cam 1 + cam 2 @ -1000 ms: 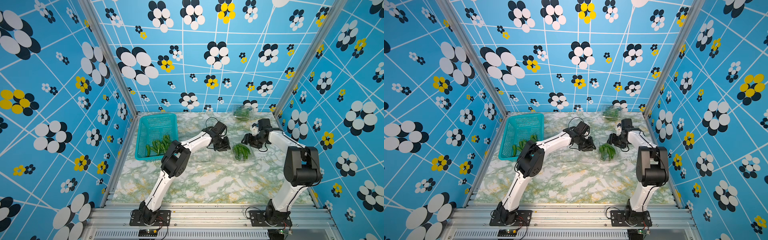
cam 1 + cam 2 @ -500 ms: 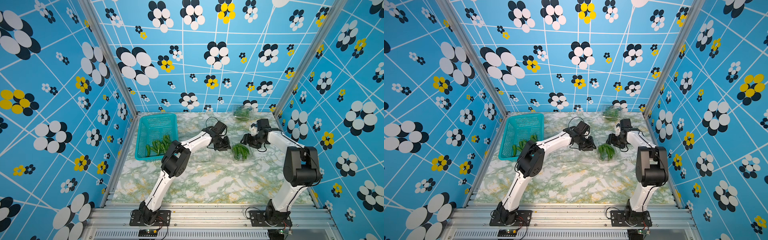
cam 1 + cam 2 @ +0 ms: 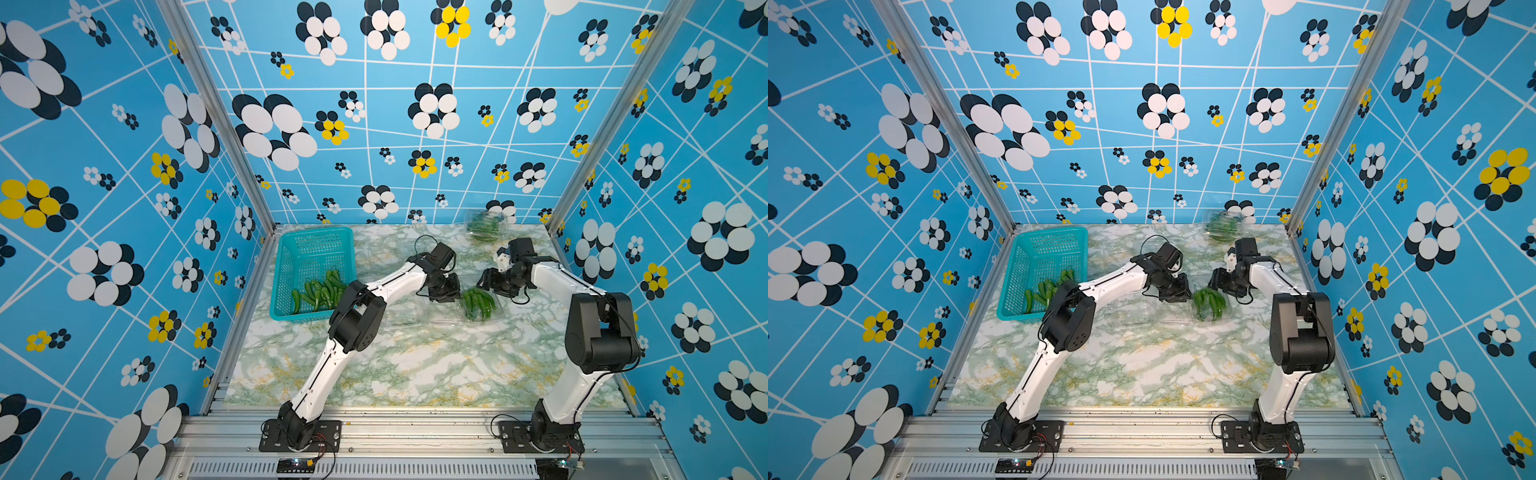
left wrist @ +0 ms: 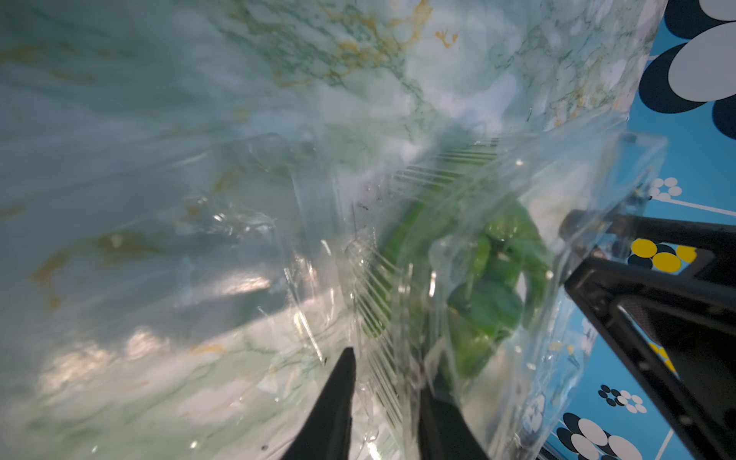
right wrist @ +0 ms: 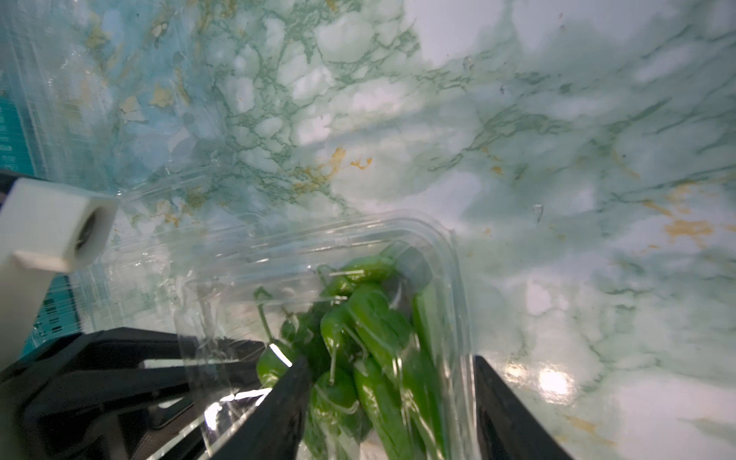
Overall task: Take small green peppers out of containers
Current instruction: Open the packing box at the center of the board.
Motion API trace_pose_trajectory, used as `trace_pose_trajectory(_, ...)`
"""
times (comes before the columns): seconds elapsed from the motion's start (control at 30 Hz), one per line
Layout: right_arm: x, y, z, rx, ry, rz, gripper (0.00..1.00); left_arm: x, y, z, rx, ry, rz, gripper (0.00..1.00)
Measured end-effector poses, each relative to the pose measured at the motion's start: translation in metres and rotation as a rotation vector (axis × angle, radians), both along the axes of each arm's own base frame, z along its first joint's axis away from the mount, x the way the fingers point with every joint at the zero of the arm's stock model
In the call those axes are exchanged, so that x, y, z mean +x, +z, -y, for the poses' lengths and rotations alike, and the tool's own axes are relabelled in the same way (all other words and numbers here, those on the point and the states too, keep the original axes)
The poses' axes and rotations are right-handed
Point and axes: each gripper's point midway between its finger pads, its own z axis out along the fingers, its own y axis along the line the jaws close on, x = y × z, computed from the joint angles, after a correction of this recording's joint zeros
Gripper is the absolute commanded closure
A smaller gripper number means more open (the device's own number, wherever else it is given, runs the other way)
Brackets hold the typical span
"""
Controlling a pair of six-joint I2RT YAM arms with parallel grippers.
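Small green peppers (image 3: 478, 302), glossy and curved: where do they lie?

One bunch sits in the open container (image 5: 458, 278), thin crinkly clear plastic with a rounded rim, mid-surface. Another is in a closed container (image 3: 486, 216) by the back wall, and a third in the teal mesh basket (image 3: 309, 253).

And the fingers?

The left fingers (image 4: 338, 406) are closing on the open container's ribbed wall. The right fingers (image 5: 278, 410) stand apart, astride its end and the peppers.

How many containers?

Two that I can count. More clear plastic (image 3: 1127, 309) beside them is too faint to tell.

The room?

Green-veined, marble-look surface (image 3: 415, 365); blue walls (image 3: 374, 124) with white lines and flower clusters.
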Motion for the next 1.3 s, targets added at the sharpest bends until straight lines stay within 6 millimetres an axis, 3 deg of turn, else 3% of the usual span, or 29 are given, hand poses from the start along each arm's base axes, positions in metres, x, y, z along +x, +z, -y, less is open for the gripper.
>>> trace_pose_trajectory(0.2,0.001,0.002,-0.001,-0.002,0.007,0.0,0.35,0.001,-0.001,0.001,0.002,-0.008,0.005,0.92)
trace_pose_trajectory(0.33,0.007,0.011,0.001,-0.036,0.016,0.013,0.34,0.001,-0.002,0.0,0.011,-0.004,0.007,0.96)
trace_pose_trajectory(0.57,0.042,0.051,0.026,-0.193,-0.053,0.135,0.31,0.0,-0.003,-0.006,0.043,0.008,0.003,0.98)
trace_pose_trajectory(0.7,0.047,0.07,0.035,-0.248,-0.072,0.186,0.34,-0.001,-0.001,-0.01,0.061,0.016,0.001,0.98)
trace_pose_trajectory(0.83,0.033,0.09,0.026,-0.261,-0.029,0.208,0.34,-0.002,-0.001,-0.014,0.081,0.024,-0.003,0.98)
trace_pose_trajectory(1.0,-0.007,0.104,-0.036,-0.246,0.139,0.227,0.35,-0.003,-0.001,-0.017,0.094,0.027,-0.007,0.98)
trace_pose_trajectory(1.13,-0.041,0.081,-0.072,-0.252,0.255,0.177,0.35,-0.004,0.0,-0.018,0.097,0.028,-0.01,0.98)
trace_pose_trajectory(1.3,-0.067,0.048,-0.078,-0.301,0.293,0.101,0.35,-0.005,0.0,-0.019,0.103,0.03,-0.012,0.98)
